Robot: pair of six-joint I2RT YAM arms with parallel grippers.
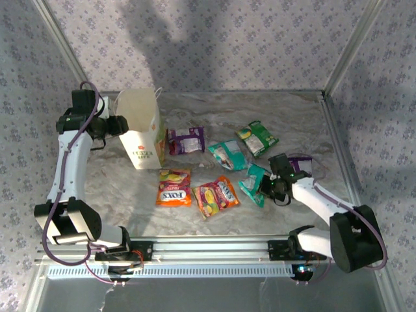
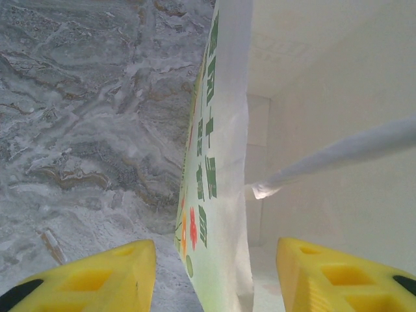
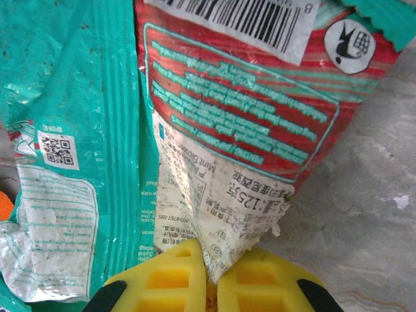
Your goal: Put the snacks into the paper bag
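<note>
Right wrist view: the right gripper (image 3: 211, 263) is pinched closed on a corner of the teal packet (image 3: 227, 117), toward the desk (image 1: 130, 208) front-right corner, for lifting. The left gripper (image 2: 214, 260) gapes astride one wall of the paper bag (image 2: 218, 130), left rear, seemingly steadying it.

Looks like a robot test cell in a lab, not a home or shop. Built around a grey marble-look tabletop (image 1: 214, 110), walled behind it and to both its sides with panels (image 1: 214, 45) in lilac flower print, framed by bare aluminium posts (image 1: 348, 45) rising from its far corners. Fitted along its near edge with a slotted aluminium rail (image 1: 208, 250) carrying two white-and-black robot arms (image 1: 71, 162), purple cables (image 1: 97, 104) looped beside them.
</note>
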